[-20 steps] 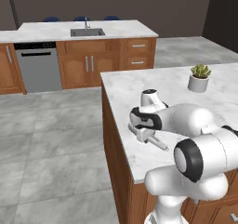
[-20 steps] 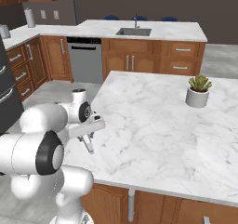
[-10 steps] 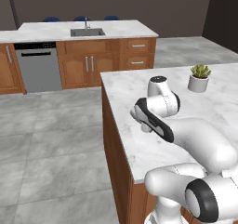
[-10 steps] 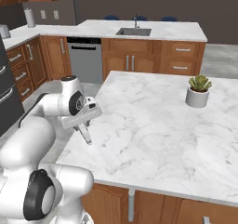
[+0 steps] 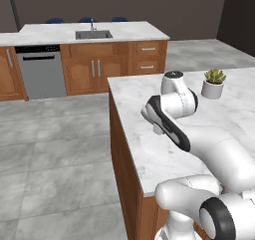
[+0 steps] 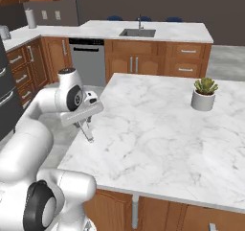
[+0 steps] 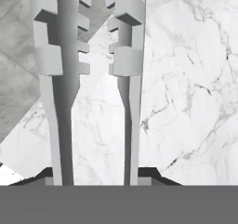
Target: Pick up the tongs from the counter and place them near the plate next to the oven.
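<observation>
My gripper is shut on the tongs, slim silver-grey metal, and holds them a little above the left edge of the counter. In the hand view the two toothed tong arms run up from between my fingertips, over the white marble counter and grey floor at the left. In the left base view my own arm hides the hand over the counter. The plate is out of view.
A potted plant stands at the counter's far right. Behind it runs a second marble top with a steel sink and a dishwasher. A dark appliance fills the left edge. Grey tiled floor lies left of the counter.
My arm has risen from the marble with the tongs in the gripper and swung toward the counter's left edge. The base has stayed put.
</observation>
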Motion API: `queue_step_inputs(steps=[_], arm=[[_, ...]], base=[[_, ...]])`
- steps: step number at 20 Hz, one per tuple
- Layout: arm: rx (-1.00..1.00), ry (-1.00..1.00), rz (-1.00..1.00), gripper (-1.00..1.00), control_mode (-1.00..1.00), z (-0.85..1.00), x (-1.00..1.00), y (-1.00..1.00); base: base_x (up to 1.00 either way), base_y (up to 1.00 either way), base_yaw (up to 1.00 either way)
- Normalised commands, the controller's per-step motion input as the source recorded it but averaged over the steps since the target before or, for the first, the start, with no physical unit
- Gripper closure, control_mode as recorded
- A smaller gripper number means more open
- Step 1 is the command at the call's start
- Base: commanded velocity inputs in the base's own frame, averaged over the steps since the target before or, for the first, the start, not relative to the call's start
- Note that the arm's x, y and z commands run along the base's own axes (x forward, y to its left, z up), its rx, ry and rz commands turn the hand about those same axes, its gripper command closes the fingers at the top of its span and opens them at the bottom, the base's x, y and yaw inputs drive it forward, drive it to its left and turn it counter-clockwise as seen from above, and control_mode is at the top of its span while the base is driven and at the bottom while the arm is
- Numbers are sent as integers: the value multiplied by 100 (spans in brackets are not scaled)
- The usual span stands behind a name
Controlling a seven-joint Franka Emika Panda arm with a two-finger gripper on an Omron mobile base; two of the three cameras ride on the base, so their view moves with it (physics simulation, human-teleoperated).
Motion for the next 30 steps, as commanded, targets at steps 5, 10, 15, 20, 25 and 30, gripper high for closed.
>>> queue_step_inputs(steps=[5, 10, 15, 20, 25, 30], arm=[[0, -4, 0, 100, -100, 0, -47, 0], [0, 0, 0, 100, 100, 0, 0, 0], [0, 0, 0, 100, 100, 0, 0, 0], [0, 0, 0, 100, 100, 0, 0, 0], [0, 0, 0, 100, 100, 0, 0, 0], [0, 0, 0, 100, 100, 0, 0, 0]], base=[[0, 0, 0], [-58, 0, 1], [-58, 0, 3], [-53, 0, 8], [-43, 0, 21], [-37, 0, 27]])
